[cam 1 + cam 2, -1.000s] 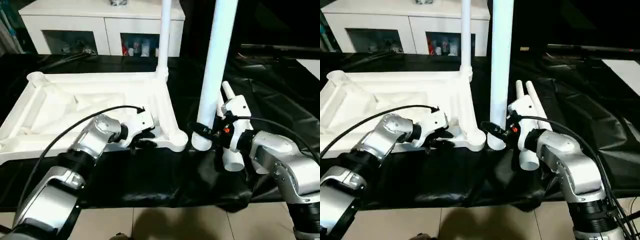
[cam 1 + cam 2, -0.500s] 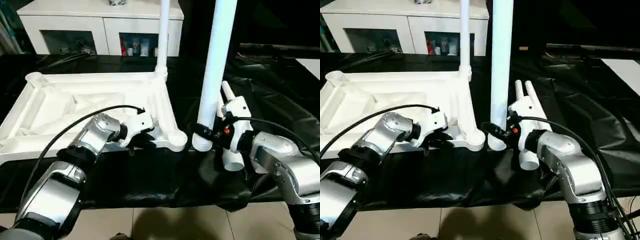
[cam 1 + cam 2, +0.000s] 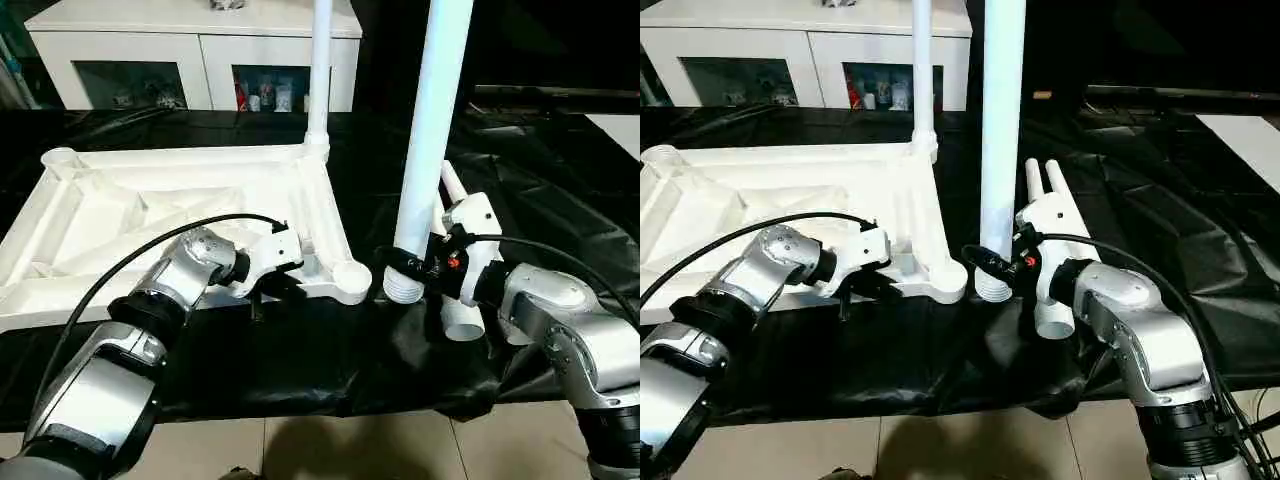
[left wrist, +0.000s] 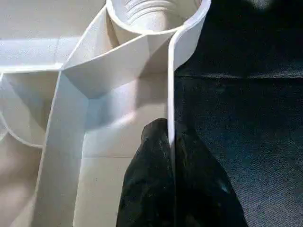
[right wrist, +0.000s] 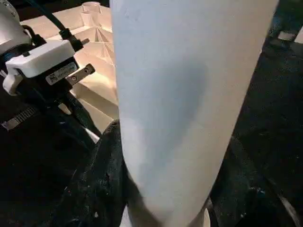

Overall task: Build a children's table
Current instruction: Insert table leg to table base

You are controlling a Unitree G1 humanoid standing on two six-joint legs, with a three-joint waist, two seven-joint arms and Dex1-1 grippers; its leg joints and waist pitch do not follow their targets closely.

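The white tabletop [image 3: 180,215] lies upside down on the black-covered bench [image 3: 560,210], ribs up, with one leg [image 3: 319,70] standing in its far corner socket. The left hand [image 4: 169,142] is clamped on the thin near rim, close to the empty corner socket [image 3: 351,279]. The right hand [image 3: 412,265] grips a second leg [image 3: 432,130] upright just beside that socket. More legs [image 3: 1045,215] lie beside it.

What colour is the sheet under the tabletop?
Black sheet, clearest in the left eye view.

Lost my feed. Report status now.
Left gripper pinching tabletop rim. Right gripper holding leg upright beside empty corner socket. Nothing in the way.
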